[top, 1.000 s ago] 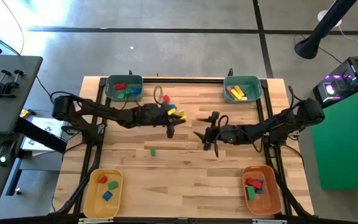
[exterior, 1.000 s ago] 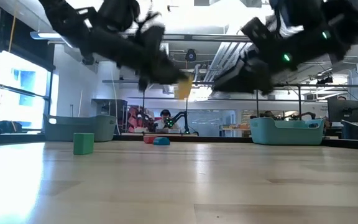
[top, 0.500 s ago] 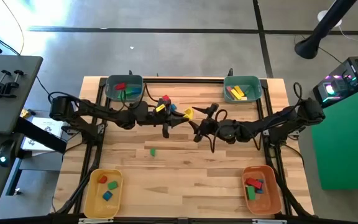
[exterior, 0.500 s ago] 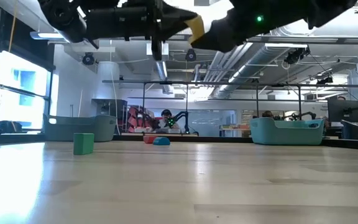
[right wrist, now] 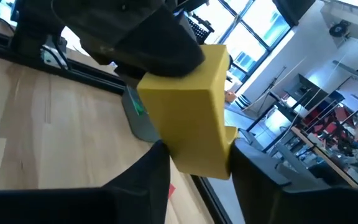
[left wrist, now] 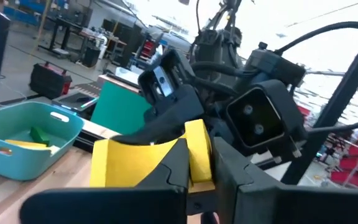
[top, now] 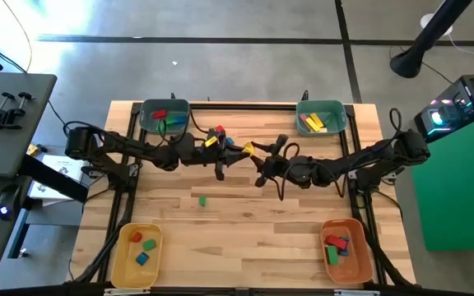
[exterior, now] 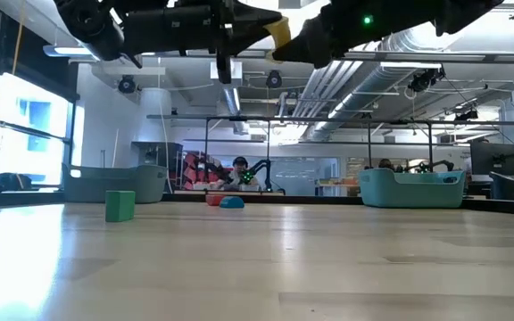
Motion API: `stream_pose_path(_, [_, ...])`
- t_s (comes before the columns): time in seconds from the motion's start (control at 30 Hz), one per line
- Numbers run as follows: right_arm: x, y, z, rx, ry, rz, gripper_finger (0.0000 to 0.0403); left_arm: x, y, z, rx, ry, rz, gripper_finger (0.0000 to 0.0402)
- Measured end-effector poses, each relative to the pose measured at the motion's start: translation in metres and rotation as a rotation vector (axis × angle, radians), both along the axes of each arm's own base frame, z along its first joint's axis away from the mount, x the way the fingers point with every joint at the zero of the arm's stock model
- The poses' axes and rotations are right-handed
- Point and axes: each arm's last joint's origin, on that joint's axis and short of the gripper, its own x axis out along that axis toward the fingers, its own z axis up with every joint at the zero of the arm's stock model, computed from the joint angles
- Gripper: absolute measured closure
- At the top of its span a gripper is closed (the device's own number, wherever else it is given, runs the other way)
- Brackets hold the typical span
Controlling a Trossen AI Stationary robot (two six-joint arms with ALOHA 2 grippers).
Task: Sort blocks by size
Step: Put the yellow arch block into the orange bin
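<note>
Yellow block [top: 248,149] held aloft, upper centre of high view, between both grippers. Left gripper [top: 239,154] clamped on it; right gripper [top: 256,150] fingers narrow around its other end. Green cube [top: 202,200] on table, centre-left.

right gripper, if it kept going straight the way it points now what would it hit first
The right gripper points across at the left gripper, with the yellow block between them, raised above the table. It would first push the block, then probably meet the left gripper's fingers; depth is hard to judge.
</note>
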Motion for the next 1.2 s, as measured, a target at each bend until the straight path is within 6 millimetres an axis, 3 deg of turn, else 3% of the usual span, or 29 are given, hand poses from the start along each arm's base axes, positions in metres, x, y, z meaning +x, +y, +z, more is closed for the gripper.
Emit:
stream_pose_path(0.1, [0.000, 0.000, -0.001, 0.026, -0.001, 0.006, 0.0271, 0.000, 0.000, -0.001, 0.006, 0.007, 0.006, 0.0360])
stream_pose_path(0.43, [-0.008, 0.016, -0.006, 0.167, 0.036, 0.040, 0.0278, 0.000, 0.001, -0.006, 0.076, 0.063, -0.063, 0.0203])
stream_pose_path(0.57, [-0.024, 0.028, -0.006, 0.248, 0.085, -0.003, 0.0279, 0.000, 0.002, -0.007, 0.100, 0.081, -0.091, 0.0175])
stream_pose_path(0.7, [-0.055, 0.042, -0.004, 0.359, 0.159, -0.049, 0.0279, 0.000, 0.002, -0.012, 0.143, 0.125, -0.089, 0.0168])
stream_pose_path(0.83, [-0.096, 0.058, 0.012, 0.650, 0.253, -0.048, 0.0279, 0.000, 0.002, -0.015, 0.187, 0.158, -0.088, 0.0168])
stream_pose_path(0.93, [-0.121, 0.077, 0.024, 0.936, 0.422, -0.056, 0.0279, 0.000, 0.002, -0.016, 0.222, 0.171, -0.082, 0.0168])
stream_pose_path(1.1, [-0.143, 0.122, 0.030, 1.411, 0.736, -0.189, 0.0279, 0.000, 0.002, -0.017, 0.256, 0.181, -0.077, 0.0168])
stream_pose_path(1.2, [-0.154, 0.148, 0.024, 1.572, 0.870, -0.320, 0.0279, 0.000, 0.002, -0.018, 0.257, 0.188, -0.078, 0.0168])
